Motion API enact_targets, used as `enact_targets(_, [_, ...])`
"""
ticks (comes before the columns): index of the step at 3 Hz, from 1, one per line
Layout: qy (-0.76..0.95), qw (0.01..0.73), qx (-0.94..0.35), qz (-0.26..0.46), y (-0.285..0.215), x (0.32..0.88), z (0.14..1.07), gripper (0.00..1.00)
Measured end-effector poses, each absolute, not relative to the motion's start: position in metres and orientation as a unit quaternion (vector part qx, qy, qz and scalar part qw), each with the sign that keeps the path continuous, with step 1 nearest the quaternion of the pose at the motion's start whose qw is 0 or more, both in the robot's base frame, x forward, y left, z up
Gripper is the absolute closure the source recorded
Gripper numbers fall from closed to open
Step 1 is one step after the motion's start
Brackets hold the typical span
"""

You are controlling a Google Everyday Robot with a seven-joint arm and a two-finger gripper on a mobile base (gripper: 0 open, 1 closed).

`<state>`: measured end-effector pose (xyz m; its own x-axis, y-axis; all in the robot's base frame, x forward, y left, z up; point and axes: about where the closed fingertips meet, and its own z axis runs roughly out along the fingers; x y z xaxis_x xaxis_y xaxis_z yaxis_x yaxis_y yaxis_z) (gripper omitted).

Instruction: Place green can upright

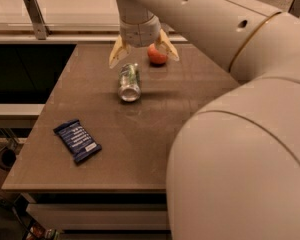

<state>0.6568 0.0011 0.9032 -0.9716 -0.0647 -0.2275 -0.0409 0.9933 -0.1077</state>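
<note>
Green can [129, 82] lies on its side mid-table [85, 101], long axis running toward the camera, just below and nearer than the gripper [144, 51], whose fingers hang spread wide apart.

One camera, high beside the arm [240, 134], facing down and forward, table [140, 134] close below, claw [144, 60] over its far part.

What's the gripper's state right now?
Gripper: open, holding nothing, just above the green can, which lies on its side on the table.
</note>
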Motion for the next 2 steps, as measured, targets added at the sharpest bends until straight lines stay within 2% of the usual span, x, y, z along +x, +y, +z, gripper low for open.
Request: enact_targets(2, [0.995,0.088,-0.006,-0.041,0.032,0.683,0.896,0.0])
